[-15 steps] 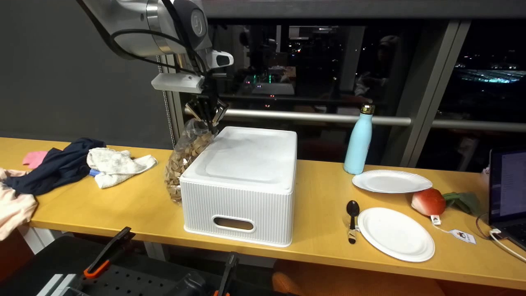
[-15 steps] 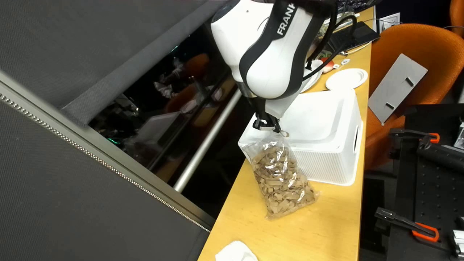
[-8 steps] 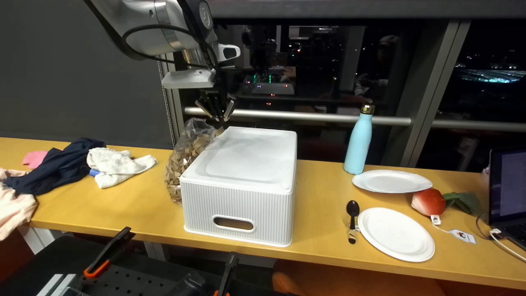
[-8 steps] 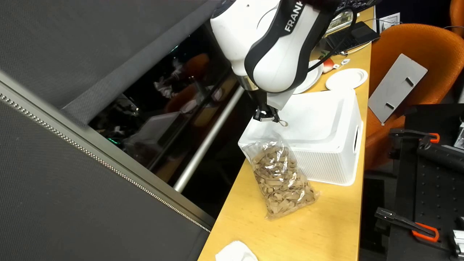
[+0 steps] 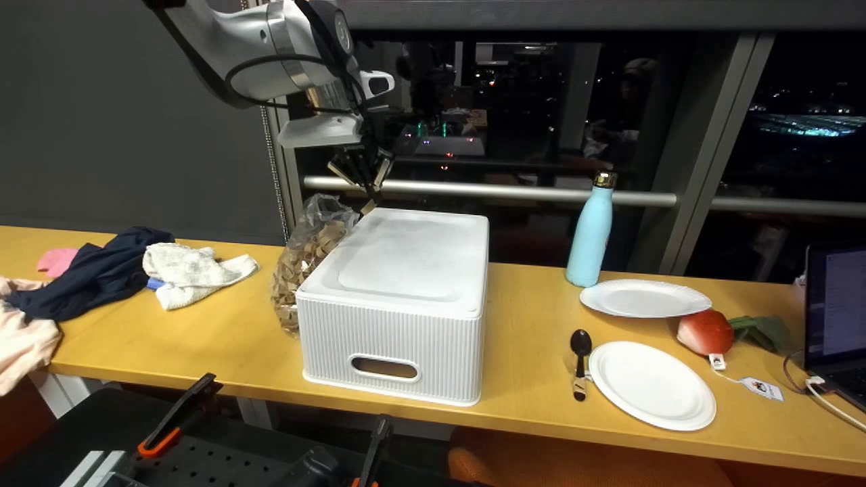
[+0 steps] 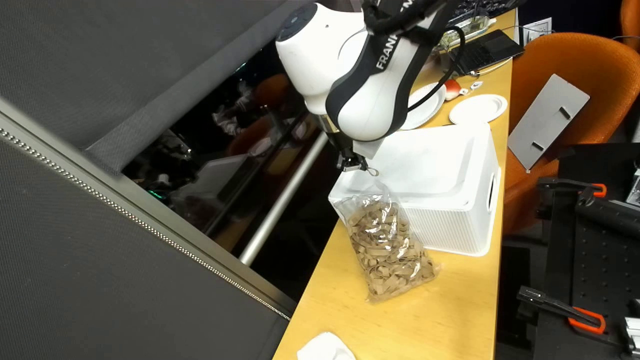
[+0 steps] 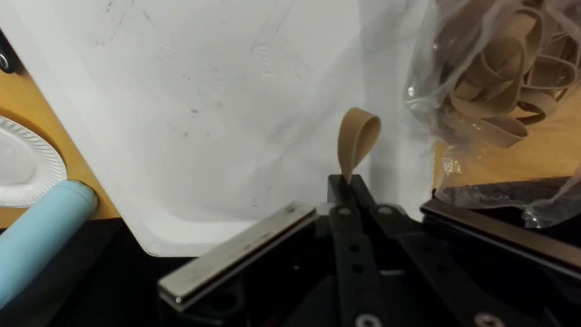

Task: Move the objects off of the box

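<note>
Fingers (image 7: 352, 236) closed at their tips pinch one wide tan rubber band (image 7: 348, 141) by its narrow end, the loop standing out ahead of them; in both exterior views it shows by the lid (image 5: 419, 270) of the white ribbed plastic box (image 5: 392, 335), close to the side where a clear plastic bag (image 6: 372, 199) stands. How high it is above the lid is hard to judge. So small a grip looks the chief worry: with just the tail of the band between the tips, a knock against the lid's rim could twist it loose and drop it onto the box. Letting go with the loop short of the edge would do the same, and rubber may cling to one finger after they part. Slack film (image 7: 424, 97) at the bag's top reaches the lid's edge, so a low sideways sweep could catch it and topple the bag along the surface (image 5: 528, 338). Inside the bag many tan bands (image 6: 392, 255) of the same look are heaped; whether its mouth gapes enough to take another, I cannot tell. The box hides its contents: its handle slot (image 5: 385, 367) shows only a brown strip (image 5: 389, 369), too little to name. What the light-blue bottle (image 5: 590, 233) holds does not show either.
</note>
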Controlling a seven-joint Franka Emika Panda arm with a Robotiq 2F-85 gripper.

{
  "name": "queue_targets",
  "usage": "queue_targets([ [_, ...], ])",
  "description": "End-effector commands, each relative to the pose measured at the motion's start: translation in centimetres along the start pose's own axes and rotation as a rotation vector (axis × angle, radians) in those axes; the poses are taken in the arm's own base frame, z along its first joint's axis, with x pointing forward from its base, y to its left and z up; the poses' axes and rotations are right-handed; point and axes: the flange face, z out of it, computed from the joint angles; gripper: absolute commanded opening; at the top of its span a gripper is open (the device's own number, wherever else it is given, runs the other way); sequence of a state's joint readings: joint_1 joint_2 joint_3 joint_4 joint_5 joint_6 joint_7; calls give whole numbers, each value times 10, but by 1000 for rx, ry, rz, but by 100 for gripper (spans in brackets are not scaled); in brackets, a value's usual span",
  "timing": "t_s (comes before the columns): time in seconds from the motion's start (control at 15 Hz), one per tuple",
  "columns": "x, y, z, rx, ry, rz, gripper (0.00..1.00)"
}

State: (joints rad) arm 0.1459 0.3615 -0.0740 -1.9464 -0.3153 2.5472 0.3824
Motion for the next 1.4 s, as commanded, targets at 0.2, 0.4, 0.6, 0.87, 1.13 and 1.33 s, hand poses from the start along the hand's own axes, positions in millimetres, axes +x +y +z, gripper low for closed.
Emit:
queue_targets([
  [0.2,-3,-53,-3,9,56,-69,1],
  [0.4,-3,-66,-16,8,85,-94,1],
  [0.6,-5,-75,-16,13,83,-104,1],
  [0.87,-10,-75,-18,13,71,-95,1],
  [1.13,-12,-73,-19,13,67,-80,29],
  [1.33,-11,-72,-18,12,64,-69,46],
])
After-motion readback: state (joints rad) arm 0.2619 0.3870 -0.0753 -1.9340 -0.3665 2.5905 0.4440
